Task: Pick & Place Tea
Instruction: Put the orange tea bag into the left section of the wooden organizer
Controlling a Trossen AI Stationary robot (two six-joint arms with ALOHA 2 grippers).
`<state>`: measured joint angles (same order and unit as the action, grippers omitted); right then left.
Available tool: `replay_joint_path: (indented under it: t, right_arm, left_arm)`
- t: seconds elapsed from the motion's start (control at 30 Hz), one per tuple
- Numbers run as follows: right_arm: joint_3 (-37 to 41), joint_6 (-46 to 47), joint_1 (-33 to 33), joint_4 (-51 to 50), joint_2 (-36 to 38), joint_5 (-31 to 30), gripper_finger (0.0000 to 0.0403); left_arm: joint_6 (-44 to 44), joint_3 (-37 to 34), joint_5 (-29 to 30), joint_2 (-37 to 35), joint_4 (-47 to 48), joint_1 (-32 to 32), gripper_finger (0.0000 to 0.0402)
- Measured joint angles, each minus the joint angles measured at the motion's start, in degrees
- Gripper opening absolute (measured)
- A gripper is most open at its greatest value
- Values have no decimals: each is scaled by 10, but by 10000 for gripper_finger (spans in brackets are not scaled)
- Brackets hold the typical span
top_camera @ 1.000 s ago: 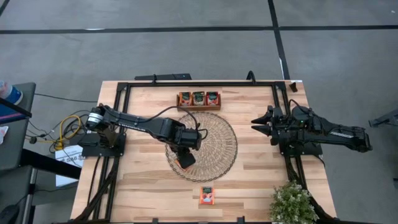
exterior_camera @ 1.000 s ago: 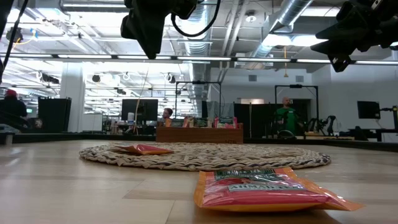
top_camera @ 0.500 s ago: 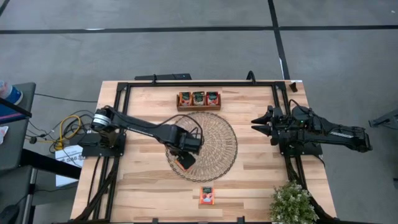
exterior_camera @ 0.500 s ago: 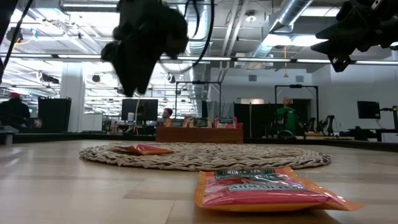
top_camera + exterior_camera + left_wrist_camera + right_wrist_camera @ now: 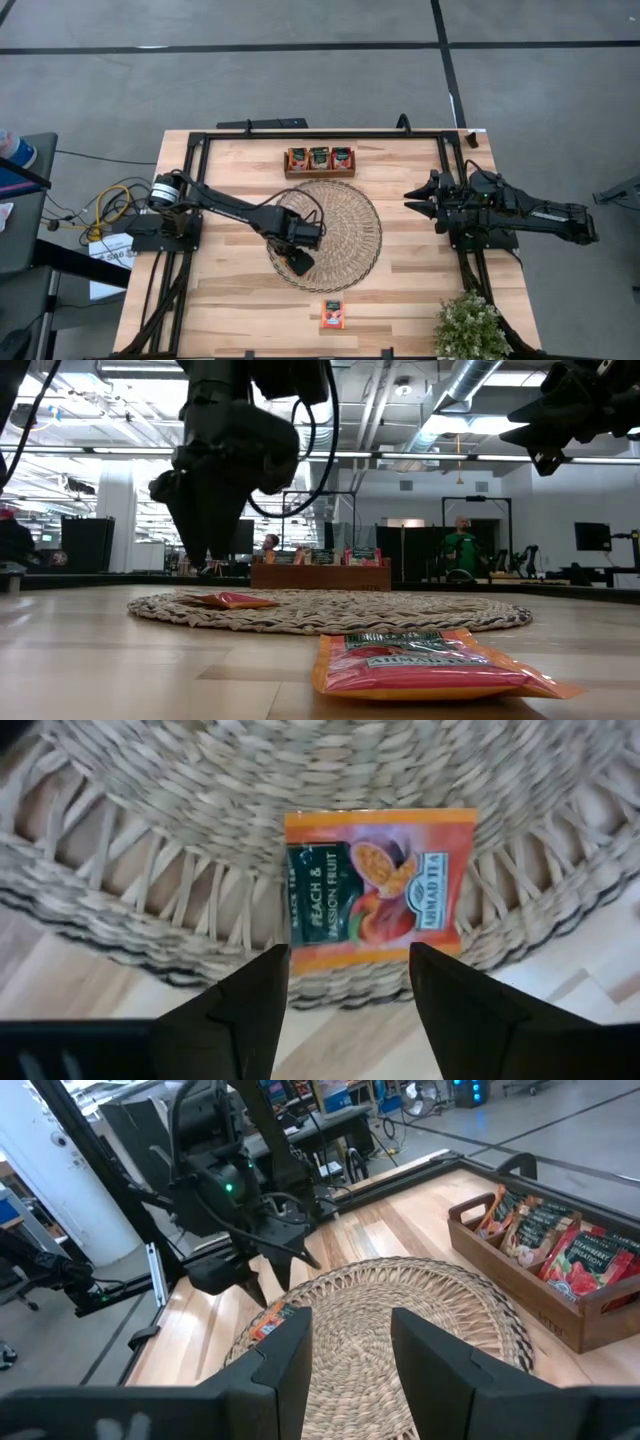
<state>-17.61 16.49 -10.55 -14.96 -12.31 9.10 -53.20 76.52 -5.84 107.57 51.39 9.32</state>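
Observation:
A red-orange tea sachet (image 5: 378,880) lies flat on the round woven mat (image 5: 340,225), close to the mat's near-left rim; the low view shows the sachet (image 5: 228,600) too. My left gripper (image 5: 350,1000) hangs open just above it, pointing down and touching nothing. A second sachet (image 5: 332,315) lies on the bare table near the front edge. More sachets stand in the wooden tray (image 5: 320,160) at the far side. My right gripper (image 5: 415,200) waits open and raised at the table's right.
A small potted plant (image 5: 470,325) stands at the front right corner. Black frame rails (image 5: 320,134) run along the table's far, left and right sides. Bare wood lies between the mat and the front edge around the loose sachet (image 5: 420,660).
My left gripper has come down from well above the mat to just over the sachet near the mat's near-left rim, rolling somewhat about its own axis. The sachets and my right arm have stayed where they were.

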Motion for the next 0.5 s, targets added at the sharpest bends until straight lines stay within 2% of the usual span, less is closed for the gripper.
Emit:
replay_joint_path:
  t: [0.5]
  right_arm:
    - [0,5,0,0,0,0,130]
  left_arm:
    - [-2,-55,12,0,-70,-18,201]
